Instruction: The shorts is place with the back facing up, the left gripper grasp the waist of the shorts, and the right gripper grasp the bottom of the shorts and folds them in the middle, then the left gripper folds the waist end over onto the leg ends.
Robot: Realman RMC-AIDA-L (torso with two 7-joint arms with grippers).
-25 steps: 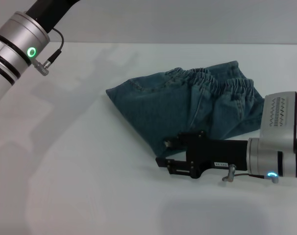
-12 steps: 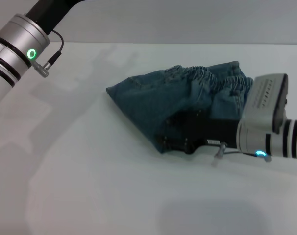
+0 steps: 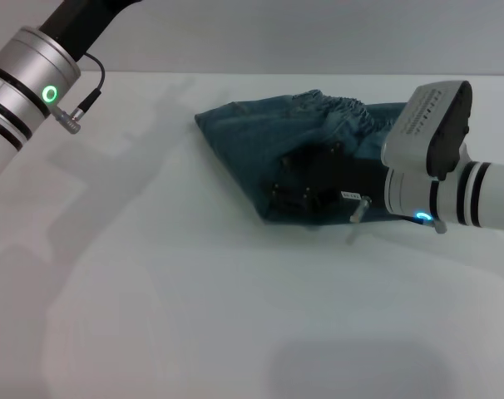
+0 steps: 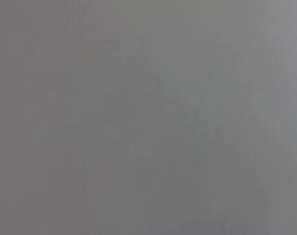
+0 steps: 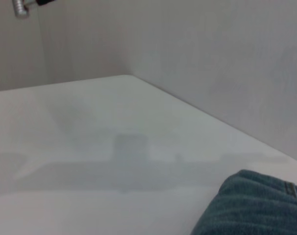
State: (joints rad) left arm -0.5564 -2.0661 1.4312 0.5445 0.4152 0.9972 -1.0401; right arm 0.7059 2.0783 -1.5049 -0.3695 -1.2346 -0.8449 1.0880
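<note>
The blue denim shorts (image 3: 250,148) lie folded in a bunched wedge on the white table, toward the back right. The gathered waist (image 3: 339,105) runs along their far edge. My right gripper (image 3: 284,198) reaches in from the right and sits on the near corner of the shorts, open on the fabric there. In the right wrist view a rounded fold of the shorts (image 5: 251,205) fills the lower corner. Of the left arm only the silver wrist with its green light (image 3: 29,76) shows, raised at the far left. The left gripper itself is out of view. The leg ends are hidden in the fold.
The white table (image 3: 152,291) stretches wide to the left and in front of the shorts. A grey wall stands behind its far edge. The left wrist view shows plain grey.
The right gripper has moved from the table in front of the shorts onto their near corner and away from me. The shorts have shifted back and right with it.
</note>
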